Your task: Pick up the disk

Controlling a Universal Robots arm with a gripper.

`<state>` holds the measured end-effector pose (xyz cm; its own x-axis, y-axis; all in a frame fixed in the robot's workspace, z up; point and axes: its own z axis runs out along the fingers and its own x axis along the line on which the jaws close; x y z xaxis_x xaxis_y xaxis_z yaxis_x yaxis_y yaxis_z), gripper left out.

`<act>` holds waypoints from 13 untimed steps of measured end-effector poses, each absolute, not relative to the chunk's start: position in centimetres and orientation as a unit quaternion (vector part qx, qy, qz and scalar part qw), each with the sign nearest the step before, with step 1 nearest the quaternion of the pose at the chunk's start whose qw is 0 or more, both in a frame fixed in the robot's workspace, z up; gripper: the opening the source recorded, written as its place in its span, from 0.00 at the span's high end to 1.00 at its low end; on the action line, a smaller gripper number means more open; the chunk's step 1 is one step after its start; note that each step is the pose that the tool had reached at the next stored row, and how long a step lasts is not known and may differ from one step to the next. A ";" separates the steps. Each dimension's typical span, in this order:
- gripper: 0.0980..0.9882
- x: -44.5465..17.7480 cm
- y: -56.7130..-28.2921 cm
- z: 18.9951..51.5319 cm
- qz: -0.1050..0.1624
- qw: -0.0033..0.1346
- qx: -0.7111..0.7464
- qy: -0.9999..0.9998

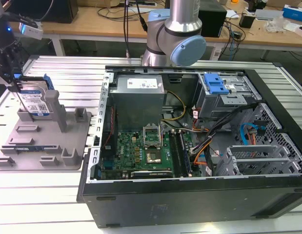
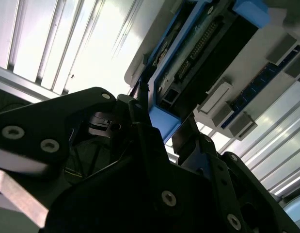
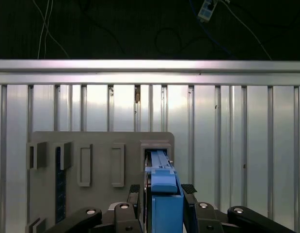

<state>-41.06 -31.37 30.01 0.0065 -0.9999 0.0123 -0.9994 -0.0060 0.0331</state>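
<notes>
Gripping narrowly, our gripper [image 3: 161, 190] sets its pads [image 3: 188, 189] against both faces of the disk [image 1: 36, 101], as far as we can judge. The disk stands on edge in a slot of the grey tray [image 1: 24, 146], at about nine o'clock in the exterior view. We think the hold is shallow, on the upper edge alone, so a quick lift could let the disk pivot or slip out. A tilted pull could jam its blue frame in the slot and drag the tray along. At three o'clock from the tray, the open computer case [image 1: 190, 204] lies close beside it.
</notes>
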 end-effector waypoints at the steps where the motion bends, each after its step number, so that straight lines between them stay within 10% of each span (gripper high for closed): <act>1: 0.60 -41.1 -31.4 30.0 -0.007 0.016 0.709 -0.705; 13: 0.60 -41.1 -31.3 29.7 -0.007 0.016 0.709 -0.705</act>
